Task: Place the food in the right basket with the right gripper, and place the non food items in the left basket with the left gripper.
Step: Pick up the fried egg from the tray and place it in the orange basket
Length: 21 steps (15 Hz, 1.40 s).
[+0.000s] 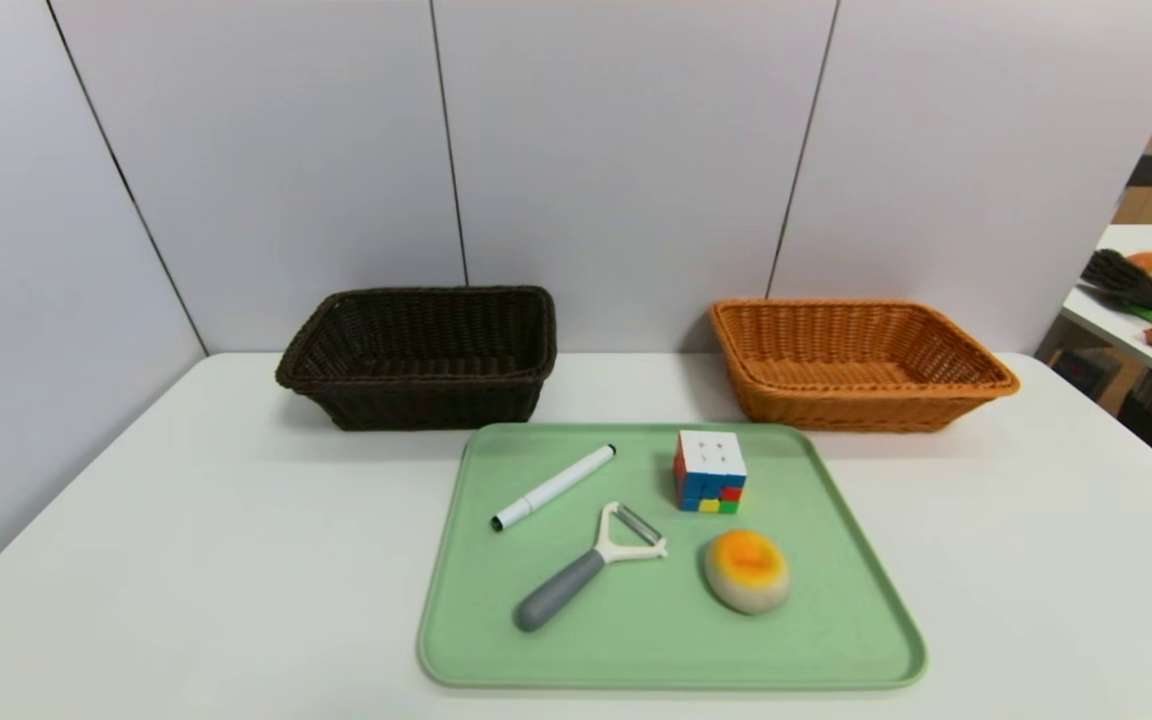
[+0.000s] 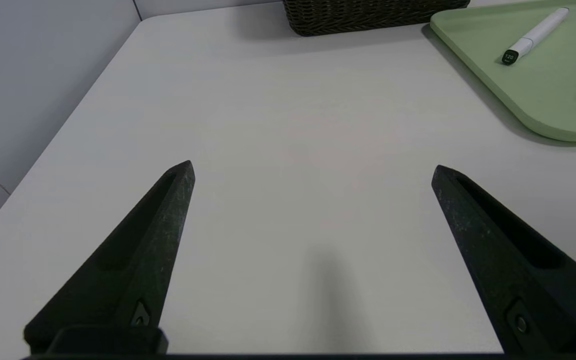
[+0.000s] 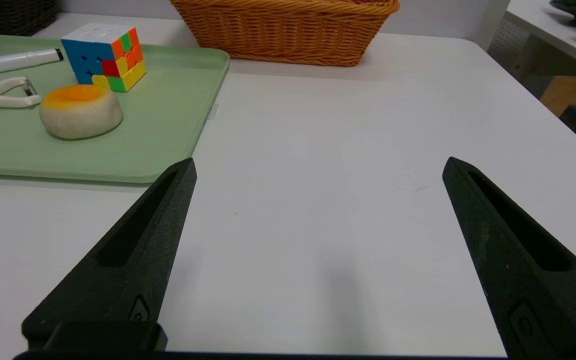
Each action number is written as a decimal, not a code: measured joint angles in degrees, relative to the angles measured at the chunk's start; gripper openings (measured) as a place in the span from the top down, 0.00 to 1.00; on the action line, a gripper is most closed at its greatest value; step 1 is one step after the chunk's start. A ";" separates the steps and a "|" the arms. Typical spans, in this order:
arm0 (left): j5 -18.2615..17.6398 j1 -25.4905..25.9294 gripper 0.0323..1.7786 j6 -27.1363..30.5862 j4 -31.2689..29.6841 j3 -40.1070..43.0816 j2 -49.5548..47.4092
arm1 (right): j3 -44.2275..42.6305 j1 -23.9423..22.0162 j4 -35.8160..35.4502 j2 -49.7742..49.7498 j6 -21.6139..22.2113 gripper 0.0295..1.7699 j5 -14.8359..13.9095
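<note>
On a green tray (image 1: 836, 640) lie the cream bun with an orange top (image 1: 746, 571) (image 3: 81, 111), a white marker pen (image 1: 553, 487) (image 2: 535, 35), a multicoloured puzzle cube (image 1: 710, 471) (image 3: 104, 56) and a grey-handled peeler (image 1: 586, 567) (image 3: 0, 93). Behind the tray stand the dark brown left basket (image 1: 420, 356) (image 2: 368, 15) and the orange-tan right basket (image 1: 856, 364) (image 3: 288, 30). My left gripper (image 2: 313, 170) hangs open over bare table, to the left of the tray. My right gripper (image 3: 319, 167) hangs open over bare table on the tray's right. Neither arm shows in the head view.
The white table (image 1: 186, 560) is bounded by grey wall panels (image 1: 236, 170) at the back and left. A second table (image 1: 1151, 300) with assorted toy food stands off to the far right.
</note>
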 joint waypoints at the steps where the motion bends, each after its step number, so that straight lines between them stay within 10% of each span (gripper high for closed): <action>1: 0.00 0.00 0.05 -0.09 0.00 0.00 0.00 | 0.00 0.00 -0.04 0.00 0.37 0.04 -0.02; 8: -0.28 0.06 0.05 0.83 1.33 -4.13 0.35 | -3.66 0.00 1.77 0.54 -1.88 0.04 1.77; 21: -5.02 -0.49 0.05 4.77 6.01 -45.42 43.74 | -58.67 5.29 13.29 50.30 -2.76 0.04 13.51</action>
